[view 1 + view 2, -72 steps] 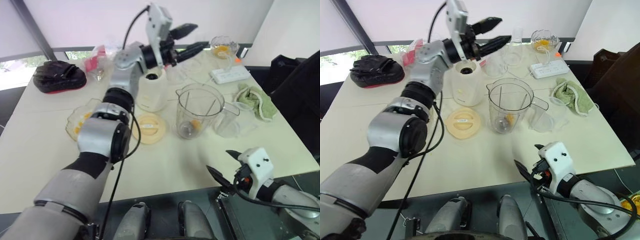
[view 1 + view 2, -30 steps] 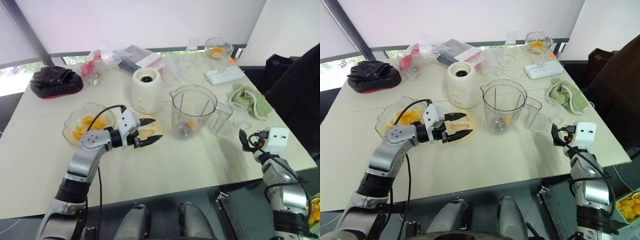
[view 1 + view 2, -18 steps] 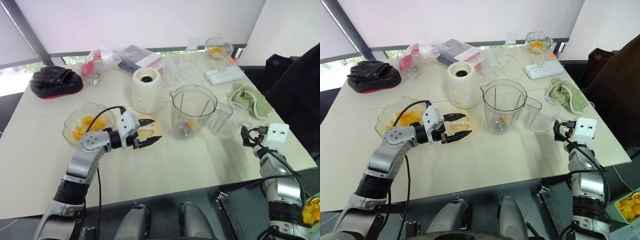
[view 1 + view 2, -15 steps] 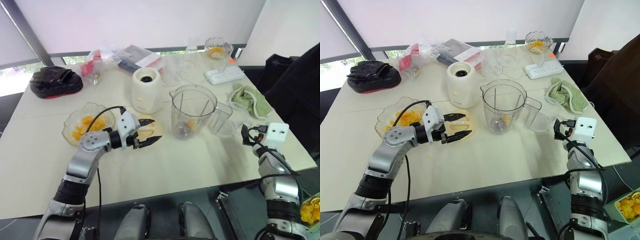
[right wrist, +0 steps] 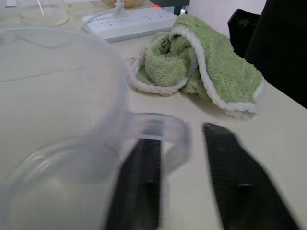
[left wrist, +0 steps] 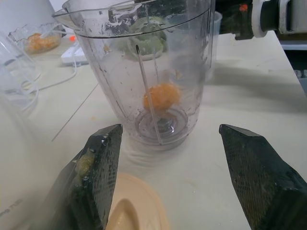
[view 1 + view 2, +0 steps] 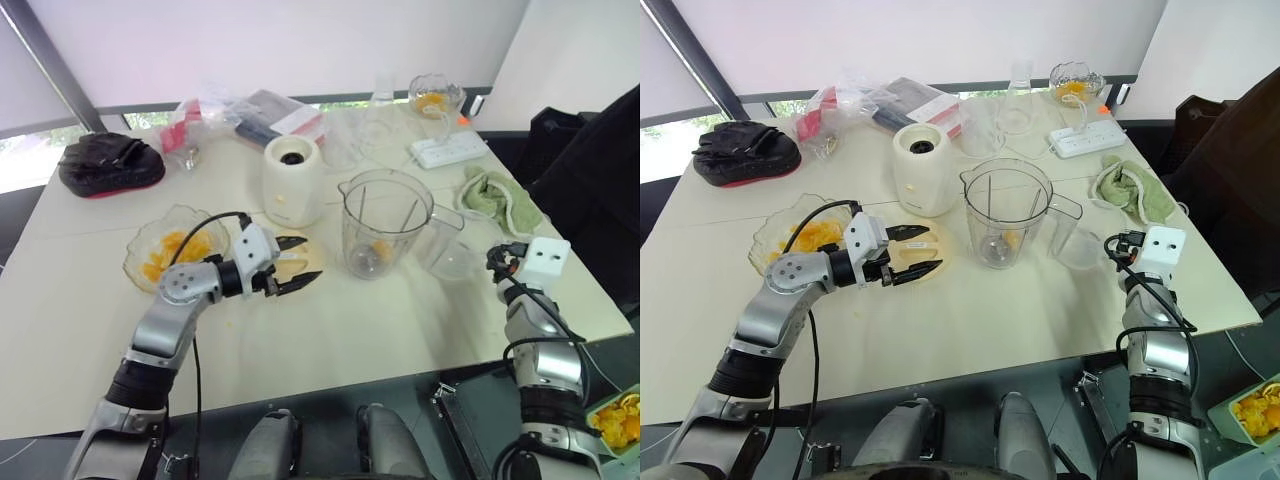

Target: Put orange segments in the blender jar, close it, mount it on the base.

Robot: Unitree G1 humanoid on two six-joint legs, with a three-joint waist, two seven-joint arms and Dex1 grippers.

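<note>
Right gripper [image 7: 1112, 243] is brought nearer clear cup [image 7: 1072, 225], jaws apart; left gripper [image 7: 933, 249] is held spread over lid [image 6: 132, 203], beside blender jar [image 7: 1005, 215].

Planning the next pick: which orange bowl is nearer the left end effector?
The glass bowl beside it, not the far bowl by the power strip.
</note>
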